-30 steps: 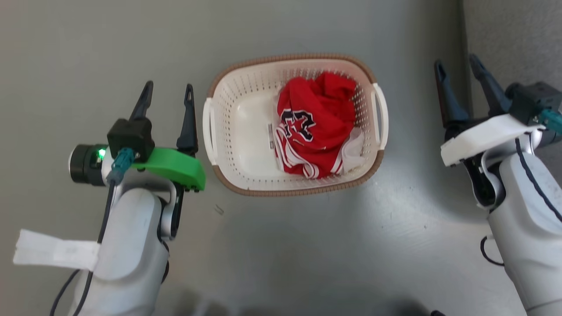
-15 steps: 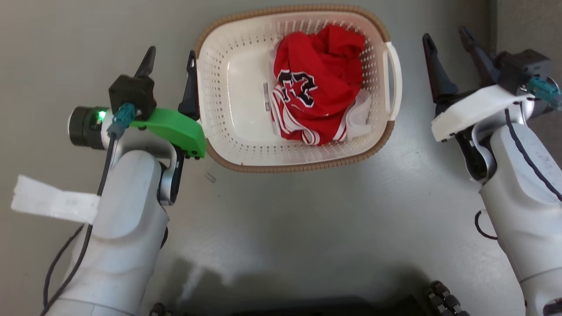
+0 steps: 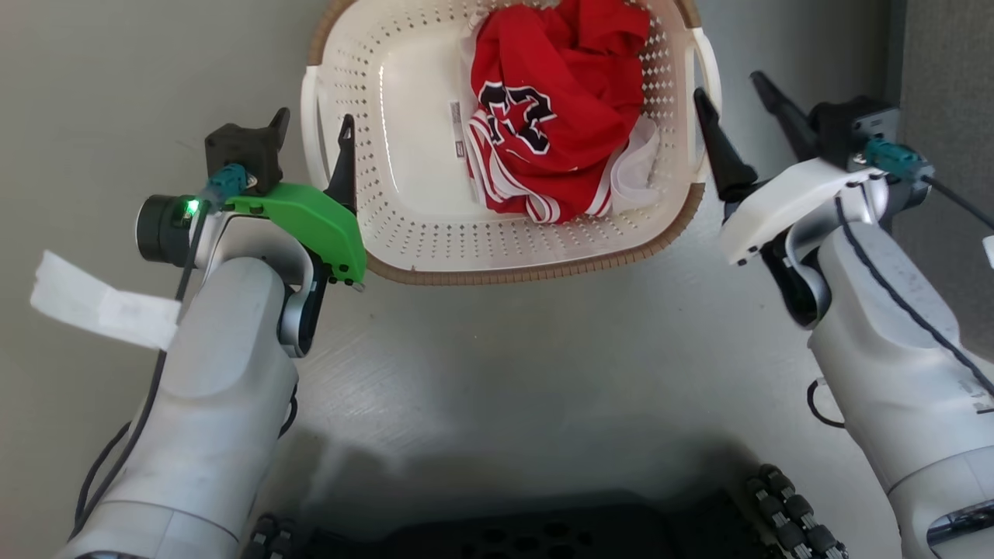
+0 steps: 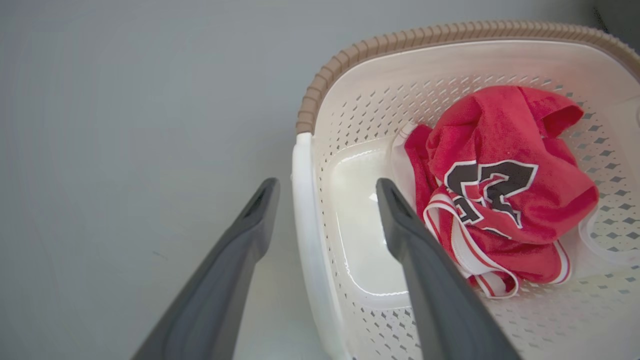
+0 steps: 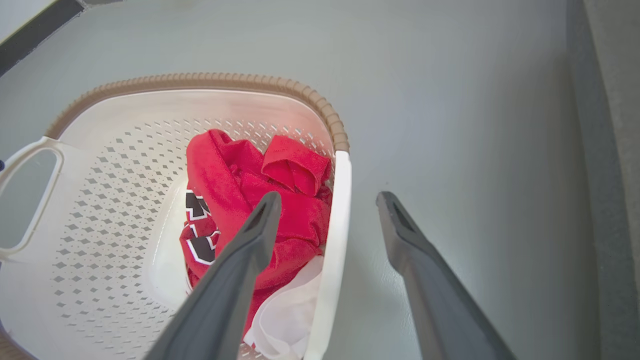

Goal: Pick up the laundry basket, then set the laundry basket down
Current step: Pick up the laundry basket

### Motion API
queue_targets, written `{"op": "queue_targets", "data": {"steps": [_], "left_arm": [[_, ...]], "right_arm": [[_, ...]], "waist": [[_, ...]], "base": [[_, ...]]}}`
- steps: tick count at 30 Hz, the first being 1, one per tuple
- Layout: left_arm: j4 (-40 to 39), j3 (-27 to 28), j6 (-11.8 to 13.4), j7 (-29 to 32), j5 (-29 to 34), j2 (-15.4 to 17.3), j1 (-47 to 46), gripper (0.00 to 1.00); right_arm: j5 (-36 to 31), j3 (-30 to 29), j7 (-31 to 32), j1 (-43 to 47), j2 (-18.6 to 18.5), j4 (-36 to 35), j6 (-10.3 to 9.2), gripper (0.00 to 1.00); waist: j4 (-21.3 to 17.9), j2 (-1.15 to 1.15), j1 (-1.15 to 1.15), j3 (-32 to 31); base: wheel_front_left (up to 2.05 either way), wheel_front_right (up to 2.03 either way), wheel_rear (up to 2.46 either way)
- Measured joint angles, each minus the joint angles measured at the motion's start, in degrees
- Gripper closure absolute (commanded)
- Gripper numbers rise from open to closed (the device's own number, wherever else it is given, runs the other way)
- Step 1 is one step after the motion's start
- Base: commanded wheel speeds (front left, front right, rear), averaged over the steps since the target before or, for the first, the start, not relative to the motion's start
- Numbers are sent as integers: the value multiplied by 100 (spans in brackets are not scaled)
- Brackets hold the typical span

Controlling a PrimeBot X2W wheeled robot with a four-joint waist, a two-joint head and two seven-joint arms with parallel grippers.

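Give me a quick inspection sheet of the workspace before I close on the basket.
Surface: smooth grey floor.
Job's things: laundry basket upright, red jersey bunched inside.
Clutter: nothing seen.
Hands: left hand open, straddling the left handle; right hand open, straddling the right handle; contact unclear.
Cables: dark cable down the left forearm; second cable from the right wrist.
Surroundings: darker grey panel at right; robot's black base below.

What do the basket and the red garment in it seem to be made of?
Laundry basket: probably moulded plastic, cream and glossy; its floor shines, its walls carry regular holes. Brown rim: woven look, likely plastic too. Red garment: soft matte fabric, crumpled into folds.
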Motion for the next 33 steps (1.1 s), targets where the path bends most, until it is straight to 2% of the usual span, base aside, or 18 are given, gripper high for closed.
{"op": "queue_targets", "data": {"steps": [11, 23, 24, 25, 26, 27, 33], "left_arm": [[570, -85, -73, 249, -256, -3, -472, 0], [982, -176, -120, 387, -505, -8, -1011, 0], [1024, -178, -120, 387, -511, -8, -1020, 0], [1078, -185, -120, 387, -517, -8, -1023, 1], [1122, -194, -120, 387, -532, -8, -1027, 69], [1150, -201, -120, 387, -542, -8, -1034, 100], [1319, -269, -111, 342, -661, -80, -1219, 100]], "right_arm": [[12, 212, 0, -306, 116, 645, 1, 0], [169, 460, 0, -881, 226, 889, 1, 0], [202, 460, 0, -903, 230, 921, 1, 6], [236, 458, 0, -907, 233, 953, 1, 69], [267, 460, 0, -914, 235, 993, 1, 100], [276, 465, 0, -919, 236, 1031, 1, 100], [370, 526, -7, -1073, 289, 1182, -2, 100]], "waist": [[-109, 0, 0, 328], [-155, 0, 0, 664], [-157, 0, 0, 675], [-160, 0, 0, 682], [-162, 0, 0, 688], [-163, 0, 0, 694], [-170, 0, -1, 718]], "base": [[0, 0, 0], [0, 0, 0], [0, 0, 0], [0, 0, 0], [0, 0, 0], [0, 0, 0], [0, 0, 0]]}}
